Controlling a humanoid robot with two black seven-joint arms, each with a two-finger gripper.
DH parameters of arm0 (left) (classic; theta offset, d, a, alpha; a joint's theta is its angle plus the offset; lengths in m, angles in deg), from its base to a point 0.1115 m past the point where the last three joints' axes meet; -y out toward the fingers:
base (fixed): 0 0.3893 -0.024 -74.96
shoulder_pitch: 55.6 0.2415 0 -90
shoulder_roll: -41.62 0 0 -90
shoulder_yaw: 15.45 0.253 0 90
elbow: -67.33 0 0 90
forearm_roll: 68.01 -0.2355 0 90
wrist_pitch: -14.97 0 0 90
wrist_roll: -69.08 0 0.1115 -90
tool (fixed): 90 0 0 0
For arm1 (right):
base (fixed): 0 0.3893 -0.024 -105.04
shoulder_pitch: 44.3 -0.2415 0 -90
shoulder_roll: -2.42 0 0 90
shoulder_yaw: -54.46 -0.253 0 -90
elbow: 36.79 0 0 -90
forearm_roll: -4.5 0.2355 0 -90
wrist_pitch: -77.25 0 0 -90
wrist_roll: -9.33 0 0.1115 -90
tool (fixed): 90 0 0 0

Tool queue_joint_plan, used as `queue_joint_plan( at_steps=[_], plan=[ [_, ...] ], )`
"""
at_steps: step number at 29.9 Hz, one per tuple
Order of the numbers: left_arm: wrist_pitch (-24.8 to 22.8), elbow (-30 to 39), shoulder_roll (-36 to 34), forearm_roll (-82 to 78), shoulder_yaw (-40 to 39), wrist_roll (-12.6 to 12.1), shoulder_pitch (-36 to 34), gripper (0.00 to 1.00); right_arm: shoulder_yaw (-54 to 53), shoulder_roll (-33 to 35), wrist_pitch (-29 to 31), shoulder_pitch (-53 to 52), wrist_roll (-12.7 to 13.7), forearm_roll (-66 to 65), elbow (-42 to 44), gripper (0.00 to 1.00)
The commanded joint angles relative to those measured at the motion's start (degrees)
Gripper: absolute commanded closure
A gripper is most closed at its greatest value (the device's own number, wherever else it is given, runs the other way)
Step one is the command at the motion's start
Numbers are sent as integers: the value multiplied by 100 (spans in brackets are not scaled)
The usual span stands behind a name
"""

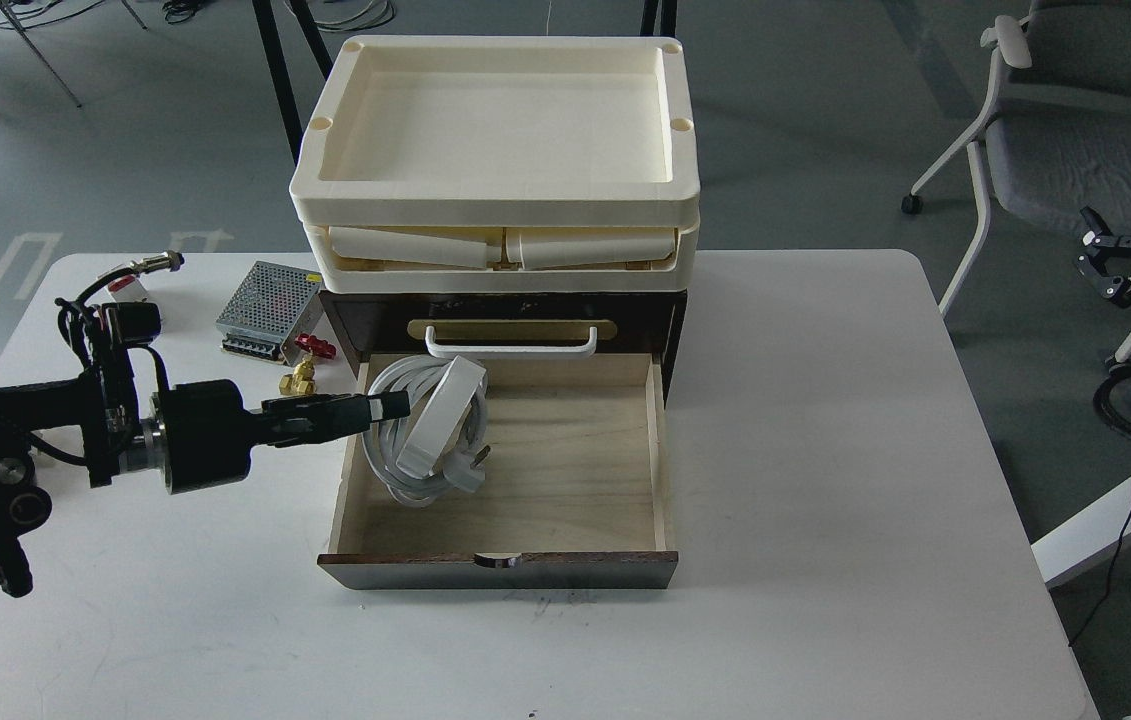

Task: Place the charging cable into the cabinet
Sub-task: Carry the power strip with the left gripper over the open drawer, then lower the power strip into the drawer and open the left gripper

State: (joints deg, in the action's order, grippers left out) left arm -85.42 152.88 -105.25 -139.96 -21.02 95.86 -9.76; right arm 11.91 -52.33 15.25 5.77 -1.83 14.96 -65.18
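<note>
The charging cable (440, 420), a white power strip with its cord coiled round it, hangs over the left part of the open pale wood drawer (565, 470) of the dark brown cabinet (640, 320). Its lower edge and plug are still above the drawer floor. My left gripper (395, 405) reaches in over the drawer's left wall and is shut on the coiled cord at the strip's left side. My right gripper (1110, 255) hangs off the table's right side, open and empty.
Stacked cream plastic trays (495, 215) sit on the cabinet. A white handle (510, 347) is above the drawer. A perforated metal box (265, 300), a red-and-brass fitting (305, 365) and a small white block (125, 285) lie left of the cabinet. A chair (1075, 130) stands at the back right.
</note>
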Motion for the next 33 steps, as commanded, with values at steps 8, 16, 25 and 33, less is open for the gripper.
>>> queue_joint_plan(
  at_steps=[8,16,25,33],
  plan=[
    [-59,41,-97,-364,170,-217,-277,99,0,0,0,74,8,0,0,0],
    [-147,-486,324,-478,240,-629,-339,99,0,-9,0,91,-1,0,0,0],
    [-165,-724,501,-478,249,-1227,-277,99,9,-9,0,100,-1,0,9,0],
    [-182,-663,940,-408,241,-1228,-259,97,9,-9,0,100,8,0,9,0]
  ],
)
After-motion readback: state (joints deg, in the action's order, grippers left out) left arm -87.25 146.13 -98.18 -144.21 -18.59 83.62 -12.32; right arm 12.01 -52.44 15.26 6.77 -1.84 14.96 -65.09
